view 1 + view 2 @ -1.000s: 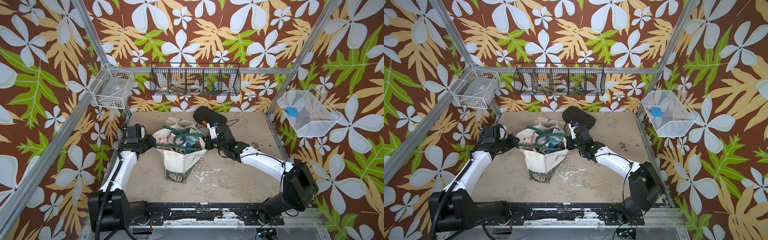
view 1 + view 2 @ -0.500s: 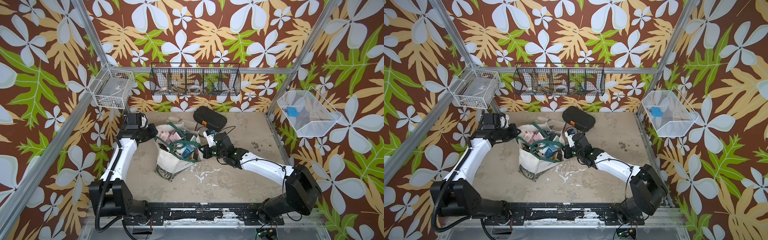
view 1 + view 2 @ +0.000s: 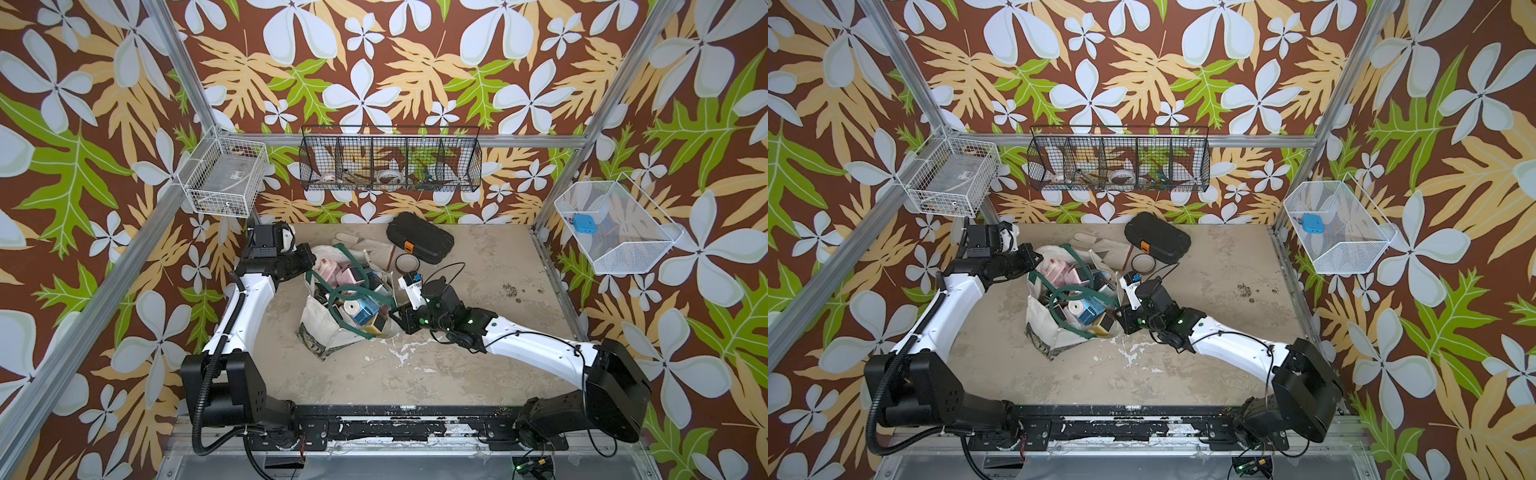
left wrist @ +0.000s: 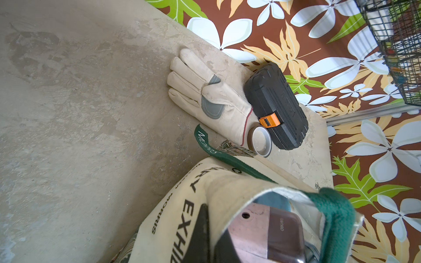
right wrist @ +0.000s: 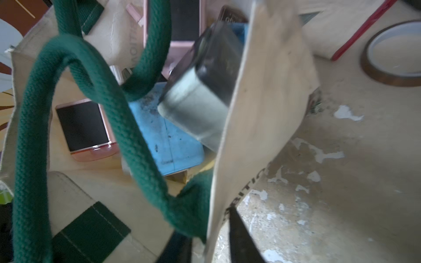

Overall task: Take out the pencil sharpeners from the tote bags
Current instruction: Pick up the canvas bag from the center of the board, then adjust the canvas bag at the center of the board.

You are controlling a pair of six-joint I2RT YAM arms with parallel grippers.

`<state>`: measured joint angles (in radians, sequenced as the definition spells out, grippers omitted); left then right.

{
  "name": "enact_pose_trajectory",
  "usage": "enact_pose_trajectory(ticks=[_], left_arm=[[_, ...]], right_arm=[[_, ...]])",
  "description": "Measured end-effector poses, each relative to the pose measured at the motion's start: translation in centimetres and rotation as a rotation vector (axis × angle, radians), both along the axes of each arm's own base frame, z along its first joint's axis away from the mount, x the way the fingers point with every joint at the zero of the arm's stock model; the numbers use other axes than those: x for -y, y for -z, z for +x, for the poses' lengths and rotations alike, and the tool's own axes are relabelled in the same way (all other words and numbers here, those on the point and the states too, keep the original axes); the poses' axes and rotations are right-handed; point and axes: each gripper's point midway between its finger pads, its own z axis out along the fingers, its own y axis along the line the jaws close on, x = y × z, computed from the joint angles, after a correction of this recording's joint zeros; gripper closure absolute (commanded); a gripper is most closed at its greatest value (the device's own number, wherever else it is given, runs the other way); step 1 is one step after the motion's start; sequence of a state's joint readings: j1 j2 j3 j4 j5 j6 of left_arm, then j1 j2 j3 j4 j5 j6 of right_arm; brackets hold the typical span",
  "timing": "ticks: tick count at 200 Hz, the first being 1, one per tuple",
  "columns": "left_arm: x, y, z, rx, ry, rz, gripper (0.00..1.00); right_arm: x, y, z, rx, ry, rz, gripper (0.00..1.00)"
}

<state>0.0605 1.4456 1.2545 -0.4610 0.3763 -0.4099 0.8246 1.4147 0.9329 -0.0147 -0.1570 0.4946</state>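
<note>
Left end effector (image 3: 310,263) clamped on cream canvas tote bag (image 3: 328,337) rim, right end effector (image 3: 394,317) opposite, grip unclear, spreading its mouth to bare pastel plastic pencil sharpeners (image 3: 365,316).

Tote bag (image 3: 322,330) mouth: partly barred by green strap handles (image 5: 29,127) looped across the packed sharpeners (image 3: 363,316); narrow gaps between loops. Far side: crowded by glove (image 4: 205,95), black case (image 3: 419,243) and tape roll (image 3: 407,262). Table (image 3: 478,365): open passage in front and to the right.
</note>
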Motion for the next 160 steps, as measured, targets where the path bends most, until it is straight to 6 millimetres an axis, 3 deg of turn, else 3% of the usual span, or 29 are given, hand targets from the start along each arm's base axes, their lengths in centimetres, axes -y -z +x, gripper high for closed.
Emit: enact_pose_trajectory(ticks=[42,56,69,91,104,160], left_arm=[[0.3,-0.4,-0.6,0.034,0.013,-0.006,1.0],[0.3,-0.4,-0.7,0.04,0.016,-0.007,1.0],[0.3,-0.4,-0.7,0.043,0.016,-0.007,1.0],[0.4,-0.4,-0.8,0.047,0.02,-0.005,1.0],[0.4,-0.4,-0.8,0.049,0.022,-0.003,1.0],[0.0,-0.3,-0.7,0.049,0.016,-0.007,1.0]], right_arm=[[1.6,-5.9,0.2,0.191,-0.003,-0.033,0.38],[1.1,-7.3,-0.3,0.268,-0.028,-0.061,0.37],[-0.6,-8.2,-1.2,0.346,-0.091,-0.107,0.36],[-4.0,-7.6,-2.3,0.46,-0.206,-0.234,0.36],[-5.3,-6.6,-1.7,0.506,-0.239,-0.326,0.36],[-5.8,-4.9,2.7,0.593,-0.185,-0.569,0.39]])
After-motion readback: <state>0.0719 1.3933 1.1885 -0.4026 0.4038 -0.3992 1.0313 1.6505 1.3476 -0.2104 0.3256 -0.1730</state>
